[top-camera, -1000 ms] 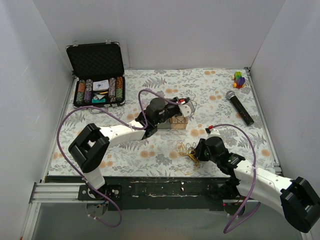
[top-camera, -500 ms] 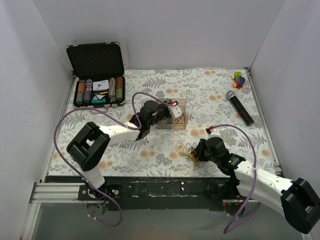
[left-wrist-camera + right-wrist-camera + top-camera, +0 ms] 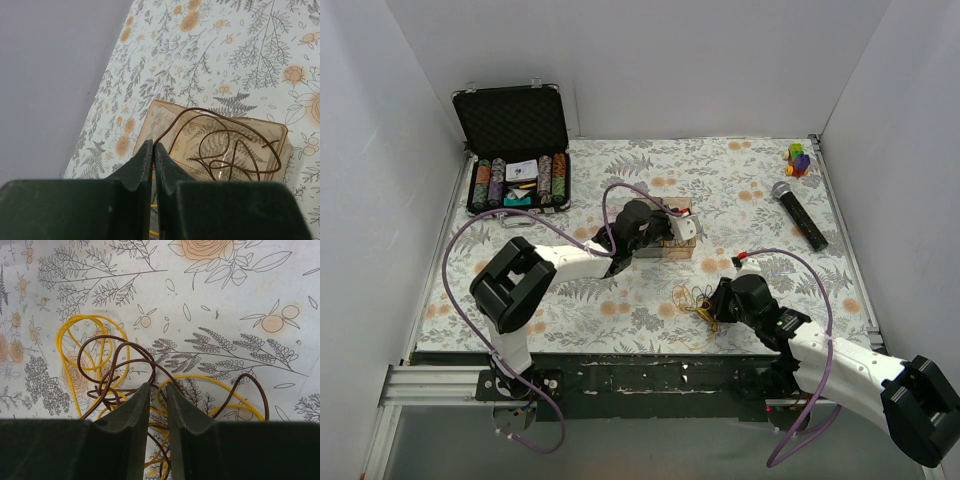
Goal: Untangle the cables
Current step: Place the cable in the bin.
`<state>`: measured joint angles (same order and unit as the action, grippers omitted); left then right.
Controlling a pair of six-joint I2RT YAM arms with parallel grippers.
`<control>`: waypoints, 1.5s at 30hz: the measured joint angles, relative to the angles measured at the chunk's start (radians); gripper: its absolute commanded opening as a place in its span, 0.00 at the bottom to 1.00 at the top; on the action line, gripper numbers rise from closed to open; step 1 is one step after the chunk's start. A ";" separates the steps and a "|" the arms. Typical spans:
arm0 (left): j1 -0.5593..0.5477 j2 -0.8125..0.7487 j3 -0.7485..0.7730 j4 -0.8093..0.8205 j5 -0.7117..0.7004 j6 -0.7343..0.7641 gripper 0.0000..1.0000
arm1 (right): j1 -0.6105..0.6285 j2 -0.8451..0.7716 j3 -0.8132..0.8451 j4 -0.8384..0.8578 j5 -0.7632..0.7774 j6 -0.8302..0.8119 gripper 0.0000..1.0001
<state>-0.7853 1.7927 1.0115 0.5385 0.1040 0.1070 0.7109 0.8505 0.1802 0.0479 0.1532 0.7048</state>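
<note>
The cables (image 3: 693, 299) are a small tangle of yellow and brown wires on the flowered cloth near the front edge. In the right wrist view, yellow loops (image 3: 68, 340) and brown loops (image 3: 118, 351) spread out ahead of my right gripper (image 3: 160, 388). Its jaws stand a narrow gap apart, not gripping the strands that cross between them. My left gripper (image 3: 154, 145) is shut on one end of a brown cable (image 3: 227, 131). The rest of that cable coils inside a clear amber box (image 3: 148, 119). From above, the left gripper (image 3: 679, 228) hangs over that box (image 3: 663, 249).
An open black case of poker chips (image 3: 517, 176) sits at the back left. A microphone (image 3: 799, 215) and a small coloured block toy (image 3: 799, 159) lie at the back right. White walls close in three sides, and purple hoses loop from both arms.
My left gripper swung left across the amber box, then came back right over it, still shut on the brown cable. The right arm and the tangle have not moved.
</note>
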 measured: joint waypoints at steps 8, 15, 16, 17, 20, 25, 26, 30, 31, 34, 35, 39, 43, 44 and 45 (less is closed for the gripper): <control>-0.007 0.089 0.017 0.002 -0.038 0.054 0.00 | 0.000 -0.007 0.000 -0.006 -0.003 -0.001 0.29; -0.007 0.137 0.040 -0.014 -0.094 0.130 0.00 | 0.000 -0.024 -0.001 -0.026 -0.007 -0.001 0.29; -0.007 0.141 0.047 -0.016 -0.107 0.138 0.00 | 0.000 -0.024 -0.001 -0.026 -0.007 -0.001 0.29; -0.007 0.147 0.058 -0.017 -0.120 0.145 0.00 | 0.000 -0.024 -0.001 -0.026 -0.007 -0.001 0.29; -0.007 0.152 0.086 -0.036 -0.142 0.158 0.07 | 0.000 -0.024 -0.001 -0.026 -0.009 -0.001 0.29; -0.009 0.152 0.138 -0.082 -0.140 0.165 0.25 | 0.000 -0.020 -0.001 -0.023 -0.010 -0.001 0.29; -0.011 0.152 0.144 -0.091 -0.130 0.166 0.33 | 0.000 -0.020 -0.001 -0.023 -0.010 -0.001 0.29; -0.015 0.152 0.156 -0.157 -0.063 0.161 0.51 | 0.000 -0.020 -0.001 -0.023 -0.010 -0.001 0.29; -0.016 0.152 0.162 -0.189 -0.045 0.158 0.53 | 0.000 -0.020 -0.001 -0.023 -0.010 -0.002 0.29; -0.017 0.150 0.178 -0.259 -0.009 0.147 0.56 | 0.000 -0.020 -0.001 -0.023 -0.010 -0.002 0.29; -0.018 0.148 0.180 -0.275 -0.003 0.145 0.55 | 0.000 -0.020 -0.001 -0.024 -0.010 -0.002 0.29; -0.017 0.129 0.179 -0.330 0.014 0.134 0.55 | 0.000 -0.020 -0.001 -0.024 -0.010 -0.003 0.29; -0.010 0.074 0.173 -0.375 0.017 0.120 0.54 | 0.000 -0.020 -0.001 -0.024 -0.010 -0.003 0.29; -0.007 0.055 0.173 -0.385 0.020 0.116 0.54 | 0.000 -0.020 -0.001 -0.024 -0.010 -0.003 0.29; -0.003 0.032 0.173 -0.391 0.024 0.113 0.55 | 0.000 -0.021 -0.001 -0.024 -0.010 -0.003 0.29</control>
<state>-0.7883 1.8244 1.1847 0.1471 0.1284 0.2199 0.7109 0.8299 0.1795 0.0242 0.1429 0.7013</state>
